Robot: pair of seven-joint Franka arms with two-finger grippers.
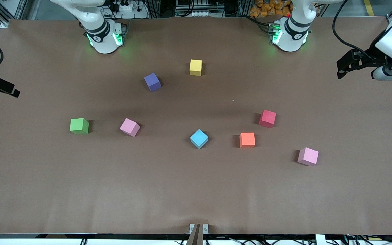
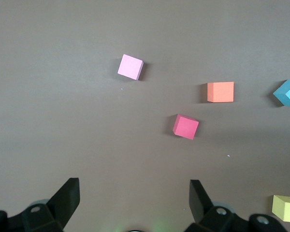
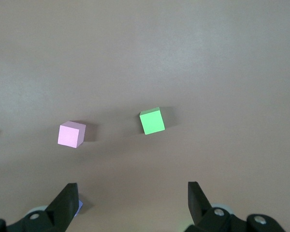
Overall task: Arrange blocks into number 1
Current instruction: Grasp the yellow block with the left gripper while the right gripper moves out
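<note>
Eight blocks lie scattered and apart on the brown bench (image 1: 46,190) — none touches another. The yellow block (image 1: 195,67) sits farthest from the front camera, with the purple block (image 1: 152,82) just beside it toward the right arm's end. The green block (image 1: 79,126) and one pink block (image 1: 129,127) lie toward the right arm's end. The blue block (image 1: 199,138) is near the middle, and the orange block (image 1: 247,140) and red block (image 1: 267,118) sit close together toward the left arm's end. The other pink block (image 1: 308,156) lies nearest the front camera.

The left gripper (image 2: 134,195) hangs high over the left arm's end, fingers spread and empty. The right gripper (image 3: 133,195) hangs over the right arm's end — also spread wide, holding nothing.
</note>
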